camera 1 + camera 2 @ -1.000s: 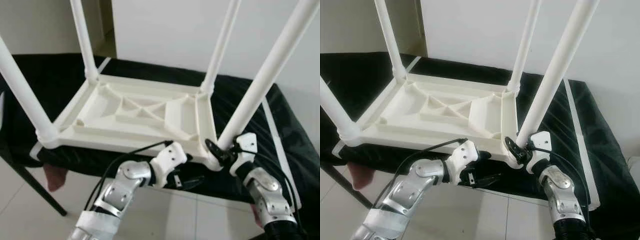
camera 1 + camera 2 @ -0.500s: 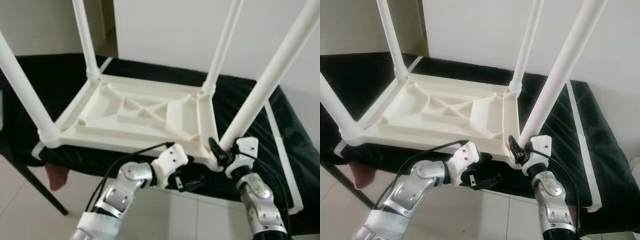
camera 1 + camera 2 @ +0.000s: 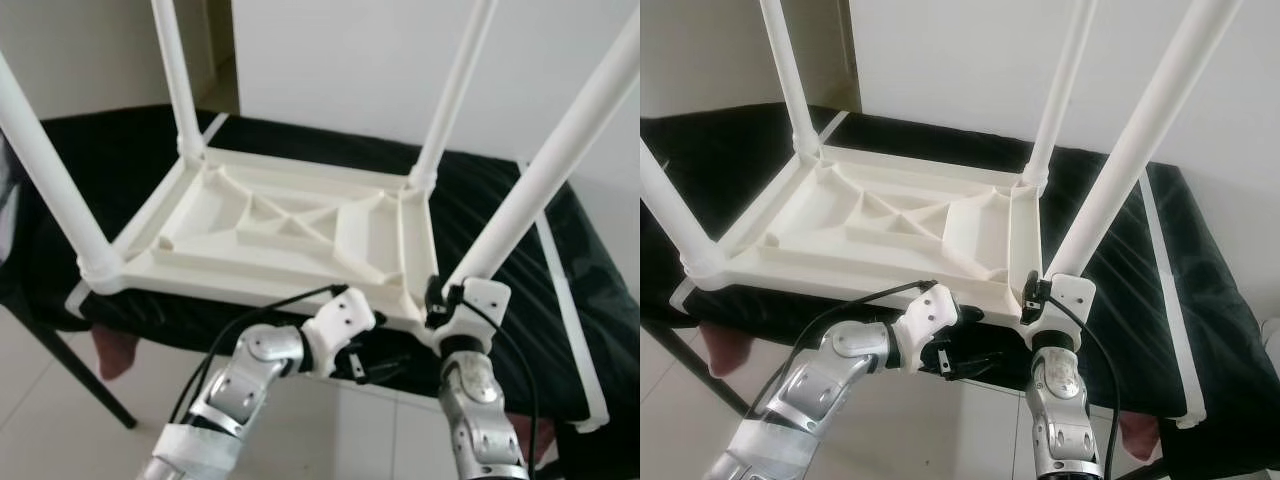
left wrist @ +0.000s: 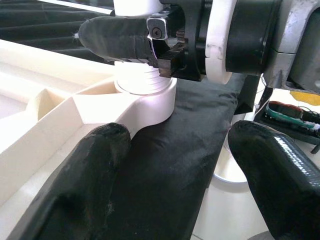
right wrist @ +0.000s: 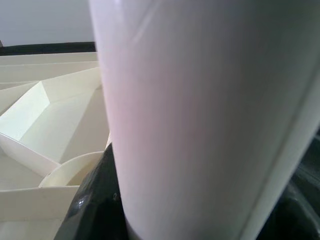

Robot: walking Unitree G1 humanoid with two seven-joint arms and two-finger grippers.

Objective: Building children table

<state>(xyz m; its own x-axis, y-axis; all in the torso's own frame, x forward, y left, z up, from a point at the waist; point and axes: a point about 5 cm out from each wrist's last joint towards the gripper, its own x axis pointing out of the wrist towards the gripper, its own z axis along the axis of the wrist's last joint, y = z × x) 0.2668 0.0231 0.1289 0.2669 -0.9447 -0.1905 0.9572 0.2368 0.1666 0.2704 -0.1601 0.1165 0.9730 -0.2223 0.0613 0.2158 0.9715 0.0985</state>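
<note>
Table top [image 3: 290, 225]: white plastic, upside down on black cloth [image 3: 480, 215], underside ribs facing up
Legs: 4 white tubes upright, one per corner socket
Near-right leg [image 3: 540, 190]: seated in corner socket [image 4: 145, 102] at table top's front-right corner
R gripper [image 3: 440, 300]: at that socket, black fingers [image 4: 117, 37] clamped round base of near-right leg
L gripper [image 3: 375, 365]: below table top's front edge, just beside same socket, fingers [image 4: 97, 165] spread wide, holding nothing, no finger touching socket rim
Cloth: under table top, hangs past its front edge
Floor [image 3: 330, 440]: pale tiles below table top
</note>
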